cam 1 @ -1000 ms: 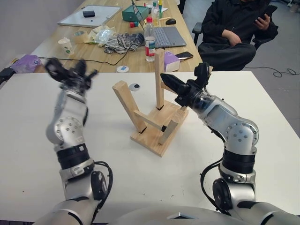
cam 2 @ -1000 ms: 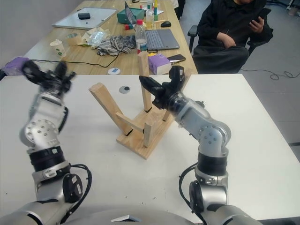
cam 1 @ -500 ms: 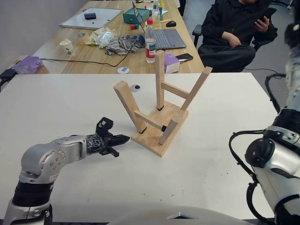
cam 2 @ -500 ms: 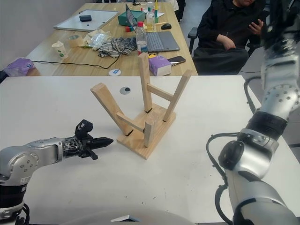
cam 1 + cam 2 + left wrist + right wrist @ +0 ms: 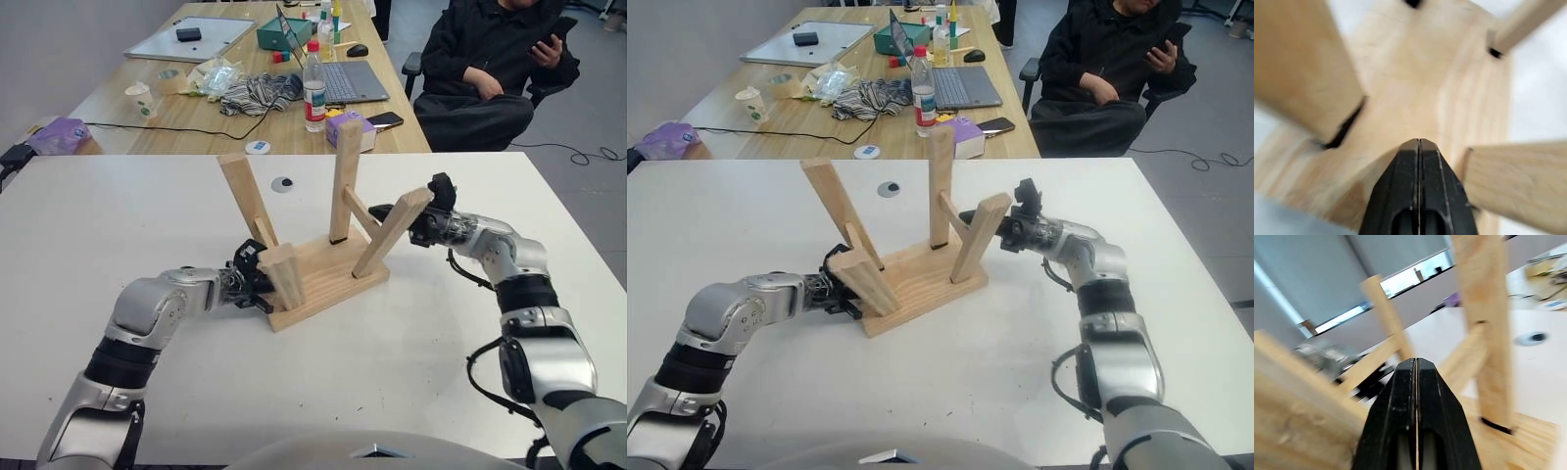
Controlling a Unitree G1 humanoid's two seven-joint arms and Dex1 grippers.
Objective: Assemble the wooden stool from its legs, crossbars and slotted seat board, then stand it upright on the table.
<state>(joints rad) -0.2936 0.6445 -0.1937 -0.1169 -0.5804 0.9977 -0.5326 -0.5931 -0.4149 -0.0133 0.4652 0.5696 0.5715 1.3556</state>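
Now stool [image 5: 328, 266] legs-up — left end effector [image 5: 1419, 144], right end effector [image 5: 1416, 363] both closed.

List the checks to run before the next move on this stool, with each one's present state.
1. Four legs set in the seat board: ok.
2. Stool upright: not ok; it rests seat down, legs up.
3. Grip by left gripper: not ok; shut on nothing beside the near leg.
4. Grip by right gripper: not ok; shut on nothing at the top of the right leg.
5. Right gripper touching that leg: cannot tell.
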